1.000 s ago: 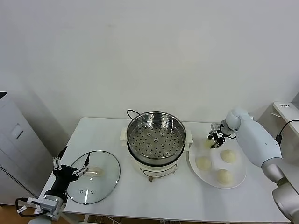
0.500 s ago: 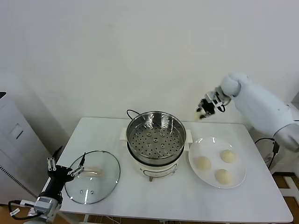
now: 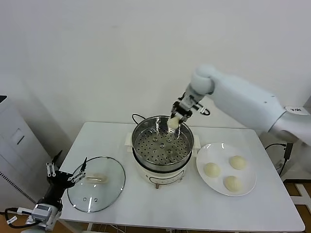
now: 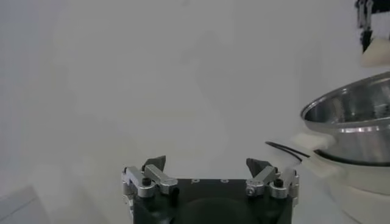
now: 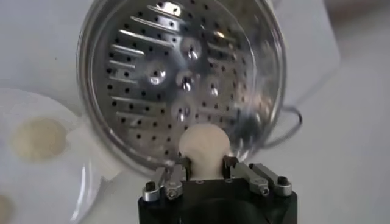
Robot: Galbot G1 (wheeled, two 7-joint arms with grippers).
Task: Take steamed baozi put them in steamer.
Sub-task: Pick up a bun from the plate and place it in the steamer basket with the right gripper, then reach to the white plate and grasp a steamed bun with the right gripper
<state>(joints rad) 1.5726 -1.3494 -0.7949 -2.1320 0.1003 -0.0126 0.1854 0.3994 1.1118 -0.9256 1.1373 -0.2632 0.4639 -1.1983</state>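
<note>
My right gripper (image 3: 175,120) is shut on one pale steamed baozi (image 3: 173,124), holding it just above the back part of the steamer (image 3: 160,144), a shiny perforated steel basket on a cream pot. The right wrist view shows this baozi (image 5: 204,145) pinched between the fingers, with the basket (image 5: 164,67) below it. Three more baozi (image 3: 211,169) (image 3: 237,162) (image 3: 233,183) lie on the white plate (image 3: 221,151) to the right of the pot. My left gripper (image 3: 65,171) hangs open and empty off the table's front left corner.
A round glass lid (image 3: 104,194) with a cream handle lies flat on the table left of the pot. A black wire loop handle sticks out at the back of the pot. The left wrist view shows the steamer's side (image 4: 353,115) and the wall.
My right arm has swung the baozi from above the plate leftwards and up to the steamer's back part. The left arm has stayed nearly still near the table corner.
</note>
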